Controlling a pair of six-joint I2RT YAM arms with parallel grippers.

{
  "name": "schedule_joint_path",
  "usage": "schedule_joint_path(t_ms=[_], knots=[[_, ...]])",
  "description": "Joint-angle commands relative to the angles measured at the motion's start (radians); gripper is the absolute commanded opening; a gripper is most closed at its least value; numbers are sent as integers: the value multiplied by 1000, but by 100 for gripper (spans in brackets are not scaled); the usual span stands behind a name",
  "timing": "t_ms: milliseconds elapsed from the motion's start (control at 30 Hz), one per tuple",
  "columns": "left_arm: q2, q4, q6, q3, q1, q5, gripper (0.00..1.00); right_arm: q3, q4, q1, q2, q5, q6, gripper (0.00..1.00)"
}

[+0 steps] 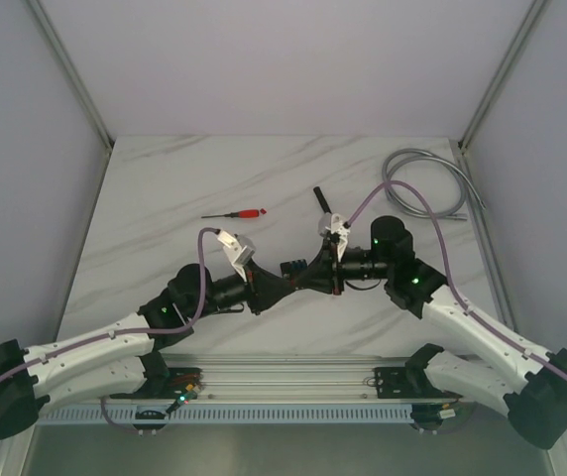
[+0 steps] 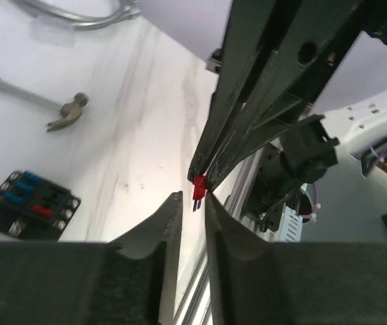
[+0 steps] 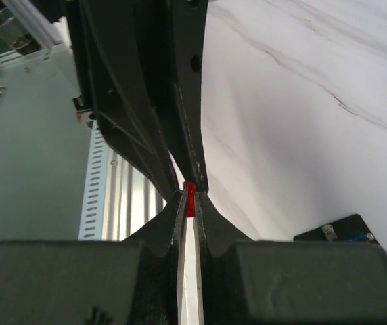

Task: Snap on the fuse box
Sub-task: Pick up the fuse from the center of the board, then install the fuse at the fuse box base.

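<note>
Near edge: both arm bases bolted along a metal rail (image 1: 283, 382). The arms angle inward and meet tip to tip over the middle of the white marbled surface (image 1: 184, 188). Left gripper (image 2: 192, 198): fingers a small way apart, with a narrow gap between the tips. A small red fuse (image 2: 199, 189) sits in that gap, closer to one finger; contact with the left fingers cannot be confirmed. Right gripper (image 3: 189, 200): closed on the same red fuse, which is pinched between its tips, with the left fingertips right against them from the opposite side. The fuse is held clear of the surface. Fuse box (image 2: 30, 205): lies flat on the surface just on the far side of the meeting fingertips, touched by neither gripper. Blue fuses and one red fuse are visible in its slots. Beyond it, slightly right, a hammer (image 2: 65, 114) lies on its side. Further left, a screwdriver (image 1: 252, 213) with a red handle lies apart from the rest. Far right corner: a looped grey cable (image 1: 427, 159).
</note>
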Motion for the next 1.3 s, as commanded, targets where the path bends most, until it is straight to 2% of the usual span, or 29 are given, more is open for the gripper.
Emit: schedule_joint_path(t_ms=[0,267,333,500,833,1267], knots=[[-12,-64,0,35,1,-222,38,32,-59,5,51,118,15,0],[0,-359,-48,83,28,-666,76,67,-103,30,159,439,130,0],[9,-412,-66,88,32,-737,85,75,-113,55,167,548,149,0],[26,-493,-90,84,56,-892,99,93,-143,139,196,854,206,0],[92,-527,-65,71,131,-998,100,100,-155,260,330,1221,332,0],[103,-583,-139,58,264,-961,100,227,-281,334,527,1421,408,0]])
